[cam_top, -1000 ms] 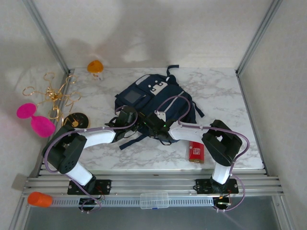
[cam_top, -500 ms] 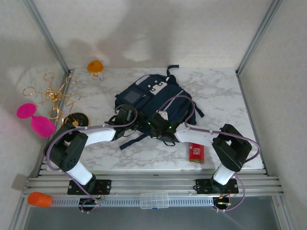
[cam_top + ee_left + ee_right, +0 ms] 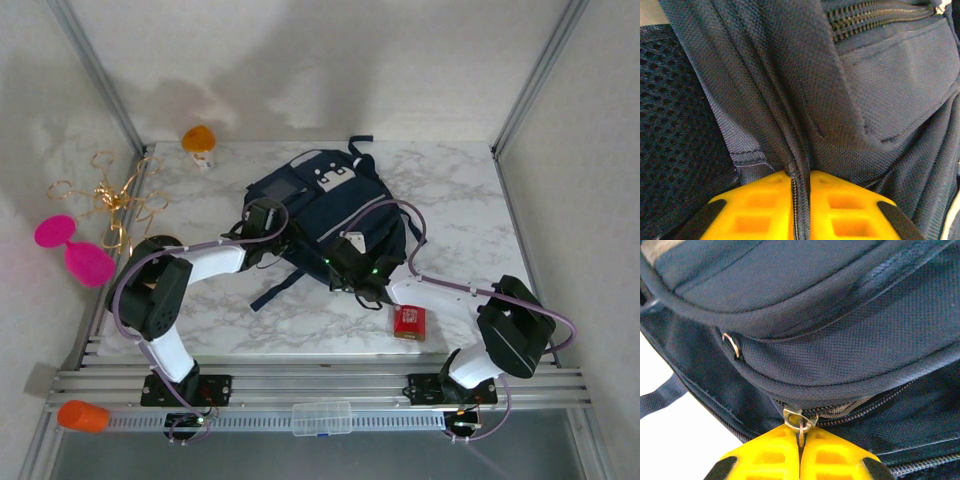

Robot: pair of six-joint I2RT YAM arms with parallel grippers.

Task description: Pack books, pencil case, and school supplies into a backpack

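The navy backpack (image 3: 318, 200) lies in the middle of the marble table. My left gripper (image 3: 280, 238) is at its left side, and in the left wrist view the left gripper (image 3: 800, 176) is shut on a fold of backpack fabric (image 3: 790, 115) with a zipper edge running between the yellow fingers (image 3: 840, 205). My right gripper (image 3: 340, 256) is at the bag's near edge. In the right wrist view the right gripper (image 3: 800, 432) is shut on the metal zipper pull (image 3: 800, 419). The red school supplies box (image 3: 408, 321) lies on the table at the front right. The books and the pencil case are out of view.
An orange capped object (image 3: 198, 139) stands at the back left corner. Gold chain loops (image 3: 108, 198) and a pink object (image 3: 75, 250) hang outside the left frame post. A backpack strap (image 3: 278, 290) trails toward the front. An orange object (image 3: 82, 416) and a clear box (image 3: 320, 418) sit on the front rail.
The right gripper has moved right and toward the front along the bag's edge, its arm drawing back. The backpack has shifted slightly back and right. The left gripper stays at the left side.
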